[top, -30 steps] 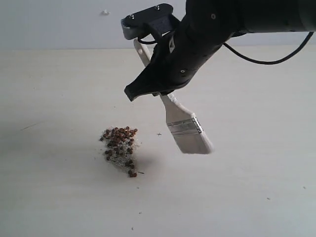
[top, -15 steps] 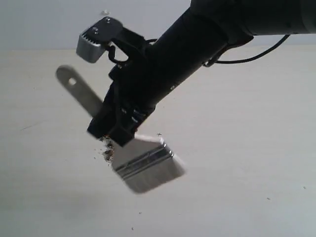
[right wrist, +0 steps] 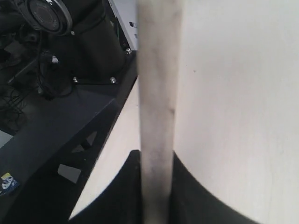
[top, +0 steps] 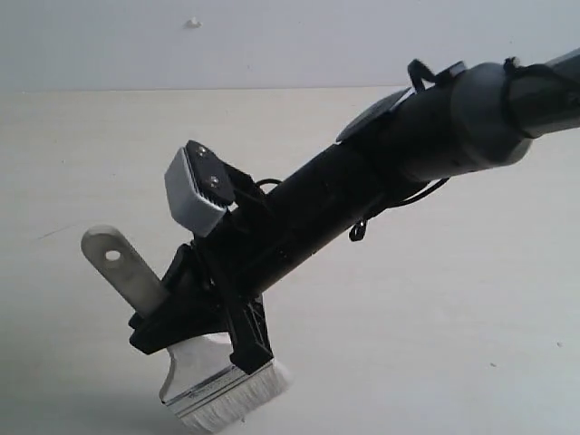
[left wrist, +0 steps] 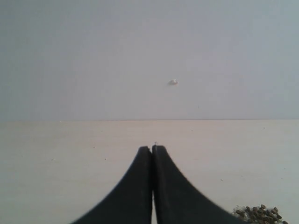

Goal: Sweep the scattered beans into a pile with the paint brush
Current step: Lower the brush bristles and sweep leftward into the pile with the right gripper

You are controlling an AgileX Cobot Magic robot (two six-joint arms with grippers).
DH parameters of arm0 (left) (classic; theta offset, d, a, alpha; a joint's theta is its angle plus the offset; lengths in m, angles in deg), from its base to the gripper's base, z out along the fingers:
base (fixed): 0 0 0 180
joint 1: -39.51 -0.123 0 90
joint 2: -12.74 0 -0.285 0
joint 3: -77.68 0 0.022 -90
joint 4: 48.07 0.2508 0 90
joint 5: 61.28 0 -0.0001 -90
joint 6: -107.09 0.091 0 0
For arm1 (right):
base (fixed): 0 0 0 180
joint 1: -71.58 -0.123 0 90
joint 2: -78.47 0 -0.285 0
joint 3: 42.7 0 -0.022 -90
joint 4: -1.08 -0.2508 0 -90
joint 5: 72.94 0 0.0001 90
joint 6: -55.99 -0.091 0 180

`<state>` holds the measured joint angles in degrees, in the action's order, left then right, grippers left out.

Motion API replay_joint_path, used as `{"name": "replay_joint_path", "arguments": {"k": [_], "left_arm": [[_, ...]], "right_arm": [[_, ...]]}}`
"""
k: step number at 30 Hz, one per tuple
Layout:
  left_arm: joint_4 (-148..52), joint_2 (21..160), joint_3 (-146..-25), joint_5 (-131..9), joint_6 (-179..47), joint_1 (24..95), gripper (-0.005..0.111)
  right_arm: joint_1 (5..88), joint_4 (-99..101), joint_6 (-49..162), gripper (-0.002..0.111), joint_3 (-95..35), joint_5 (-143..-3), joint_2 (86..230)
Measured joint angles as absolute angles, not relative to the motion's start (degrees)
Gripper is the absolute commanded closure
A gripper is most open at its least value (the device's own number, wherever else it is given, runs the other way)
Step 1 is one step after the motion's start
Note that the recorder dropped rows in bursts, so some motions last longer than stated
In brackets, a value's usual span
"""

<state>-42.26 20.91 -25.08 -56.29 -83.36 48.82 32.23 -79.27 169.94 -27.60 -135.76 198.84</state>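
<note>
Whitish bristles [top: 243, 404] lowest and nearest, the paint brush [top: 217, 385] slants through the right gripper [top: 201, 333] — its ridged silver metal band [top: 210, 388] sits just past the black jaws, which clamp the flat, pale wooden handle [right wrist: 156, 116], and the rounded, holed end rises beyond them on the side away from the arm [top: 362, 190]. The left gripper [left wrist: 152, 150] has its two smooth black fingers pressed together on nothing. Well off to their right lies the pile [left wrist: 259, 214] of tiny round reddish-brown beans on the pale matte table [top: 435, 344] — a plain grey wall [top: 317, 41] behind.
</note>
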Motion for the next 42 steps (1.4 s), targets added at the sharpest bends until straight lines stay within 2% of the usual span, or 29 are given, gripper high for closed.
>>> {"name": "replay_joint_path", "arguments": {"k": [10,29,42], "left_arm": [[-42.26,20.91,-25.08,-56.29,-83.36,48.82,0.107],[-42.26,20.91,-25.08,-56.29,-83.36,48.82,0.107],[-42.26,20.91,-25.08,-56.29,-83.36,48.82,0.107]], "right_arm": [[40.44,-86.13,175.77,0.108,-31.23,-137.32,206.40],[40.57,-86.47,175.09,0.108,-45.70,-136.21,213.19],[40.57,-83.12,159.12,0.108,-48.16,-140.24,210.14]]}}
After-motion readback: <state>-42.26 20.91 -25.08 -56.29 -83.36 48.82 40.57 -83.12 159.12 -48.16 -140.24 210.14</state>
